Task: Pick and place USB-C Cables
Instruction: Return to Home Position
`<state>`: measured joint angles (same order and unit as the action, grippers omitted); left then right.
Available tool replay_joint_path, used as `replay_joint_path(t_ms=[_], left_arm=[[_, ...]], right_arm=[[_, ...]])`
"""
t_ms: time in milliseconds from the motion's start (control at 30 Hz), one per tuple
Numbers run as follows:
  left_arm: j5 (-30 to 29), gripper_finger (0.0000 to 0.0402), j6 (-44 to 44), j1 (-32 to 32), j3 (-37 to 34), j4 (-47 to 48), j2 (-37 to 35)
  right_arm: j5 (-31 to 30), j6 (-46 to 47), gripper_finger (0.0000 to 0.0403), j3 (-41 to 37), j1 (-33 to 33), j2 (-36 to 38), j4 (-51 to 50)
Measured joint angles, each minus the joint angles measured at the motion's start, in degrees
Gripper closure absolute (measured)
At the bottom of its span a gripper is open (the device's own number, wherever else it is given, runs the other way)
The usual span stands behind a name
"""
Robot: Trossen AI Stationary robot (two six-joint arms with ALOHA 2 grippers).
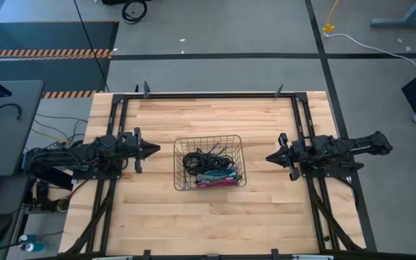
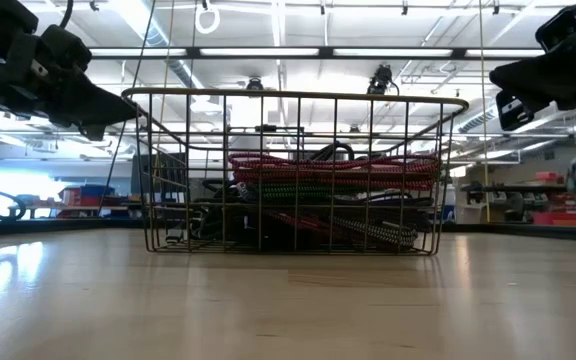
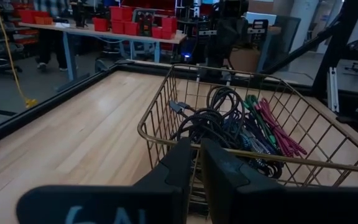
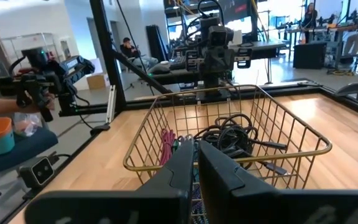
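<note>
USB-C cables (image 1: 209, 171): you find all of them bundled inside the wire basket (image 1: 208, 137) at mid-worktop (image 1: 208, 224), with none loose outside it. Left gripper (image 1: 155, 149) and right gripper (image 1: 269, 157) flank the basket, fingers clenched on nothing, so placing looks complete.

The wooden table (image 1: 208, 224) stands on a grey floor (image 1: 230, 29) crossed by black tape lines (image 1: 215, 55). Off the table's far left corner lies orange-and-black hazard tape (image 1: 42, 53), and a grey desk (image 1: 9, 130) stands beside its left edge. Strip lights (image 2: 278, 50) hang above the table. Beyond it, a workbench (image 3: 67, 53) holds red bins (image 3: 120, 12).
</note>
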<state>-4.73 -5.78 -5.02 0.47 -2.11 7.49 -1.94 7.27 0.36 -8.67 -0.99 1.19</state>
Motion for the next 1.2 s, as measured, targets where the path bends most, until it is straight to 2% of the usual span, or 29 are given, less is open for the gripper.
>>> replay_joint_path(t_ms=[1200], left_arm=[[-0.16,0.0358,-0.04,0.0,-0.06,-1.0,0.0]], right_arm=[[0.05,0.08,0.0373,0.0,0.0,0.0,0.0]])
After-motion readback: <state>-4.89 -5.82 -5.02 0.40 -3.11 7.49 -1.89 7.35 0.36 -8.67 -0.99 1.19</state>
